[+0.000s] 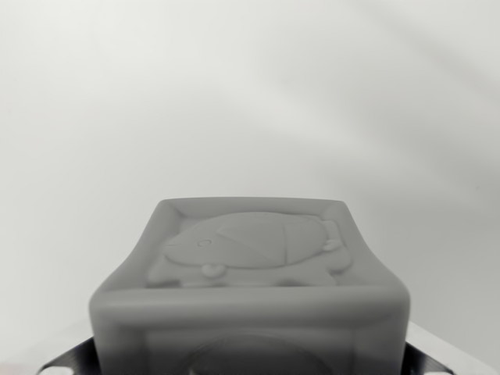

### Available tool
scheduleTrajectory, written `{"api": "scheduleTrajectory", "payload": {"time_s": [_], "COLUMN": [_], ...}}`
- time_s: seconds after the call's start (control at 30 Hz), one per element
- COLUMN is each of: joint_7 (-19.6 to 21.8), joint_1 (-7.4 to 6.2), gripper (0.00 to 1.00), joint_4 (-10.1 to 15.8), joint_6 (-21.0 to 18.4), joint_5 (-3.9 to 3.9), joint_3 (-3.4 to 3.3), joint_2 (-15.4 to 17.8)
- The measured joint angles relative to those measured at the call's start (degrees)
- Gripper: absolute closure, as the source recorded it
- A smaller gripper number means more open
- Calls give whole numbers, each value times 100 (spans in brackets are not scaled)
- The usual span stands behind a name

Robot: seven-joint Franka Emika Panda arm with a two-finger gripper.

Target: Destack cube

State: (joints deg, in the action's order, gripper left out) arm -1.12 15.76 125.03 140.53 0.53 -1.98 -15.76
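A grey cube [250, 273] fills the lower middle of the wrist view, very close to the camera. Its top face carries a raised animal figure inside a low rim. Dark metal fingers [66, 364] show at the bottom left and bottom right corners, pressed against the cube's two sides. My gripper [250, 366] is shut on the cube. No second cube shows; whatever is beneath the held cube is hidden by it.
Behind the cube there is only a plain white, blurred surface [250, 94] with soft shading toward the upper right.
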Motion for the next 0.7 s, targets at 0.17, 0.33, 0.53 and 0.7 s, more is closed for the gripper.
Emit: {"api": "scheduleTrajectory", "payload": {"time_s": [0.17, 0.33, 0.53, 0.7], "joint_7": [-135, -162, -169, -177], "joint_1": [80, 105, 105, 105], "gripper": [100, 100, 100, 100], "joint_4": [-50, -53, -49, -49], "joint_6": [1, 132, 376, 560], "joint_5": [4, 7, 16, 26], "joint_3": [-4, -3, 3, 5], "joint_2": [-52, -168, -446, -611]}}
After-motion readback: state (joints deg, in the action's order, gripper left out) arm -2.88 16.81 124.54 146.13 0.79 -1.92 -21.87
